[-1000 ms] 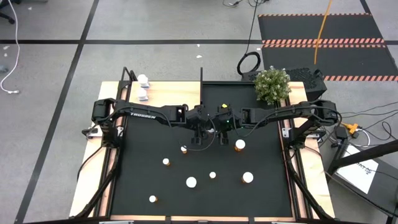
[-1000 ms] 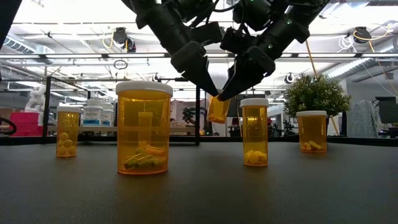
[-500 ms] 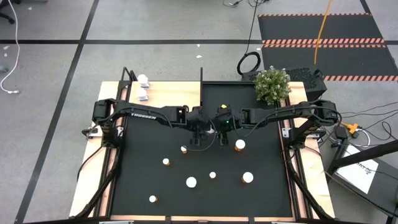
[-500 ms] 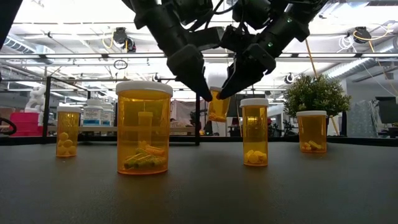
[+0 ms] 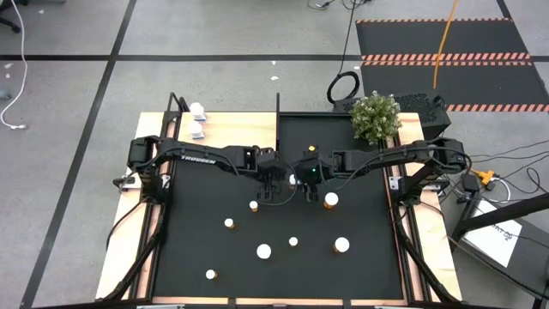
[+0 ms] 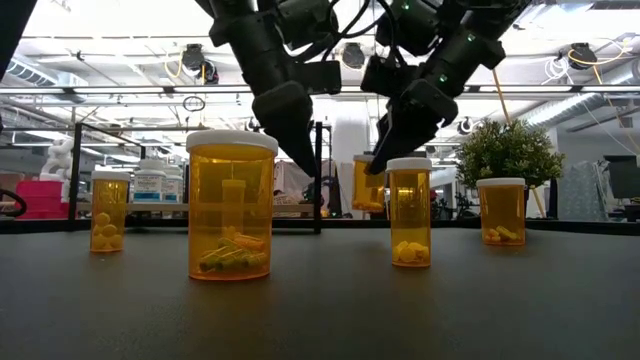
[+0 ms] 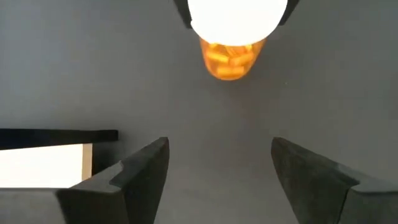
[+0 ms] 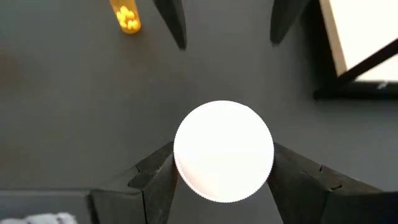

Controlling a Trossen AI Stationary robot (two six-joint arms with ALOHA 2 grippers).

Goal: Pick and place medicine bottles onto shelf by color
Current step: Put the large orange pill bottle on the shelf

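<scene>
My right gripper (image 8: 224,155) is shut on a small orange medicine bottle (image 6: 368,186) with a white cap, above the middle of the black mat (image 5: 343,154). My left gripper (image 7: 217,146) stands open just to the bottle's left, touching nothing. It also shows in the low view, my left gripper (image 6: 305,165). Several more orange bottles stand upright on the mat, among them a wide one (image 6: 231,205) and a narrow one (image 6: 409,212). The shelf (image 5: 232,129) lies at the far left with two white bottles (image 5: 198,120) on it. My right gripper pinches the bottle's orange body just below the white cap (image 8: 181,167), between its two fingers. The fingers (image 6: 392,140) slant down at it from the table's right side. The bottle hangs upright from them, clear of the mat.
A potted plant (image 5: 376,118) stands at the mat's far right corner. The shelf's thin black posts (image 5: 277,103) rise beside the mat's far edge. Loose bottles dot the mat's near half (image 5: 263,251). The mat between the grippers and the shelf is bare.
My left gripper has opened, let go of the bottle and drawn back toward the table's left. The bottle, tilted between both grippers a second ago, now hangs upright in my right gripper, a little farther toward the right.
</scene>
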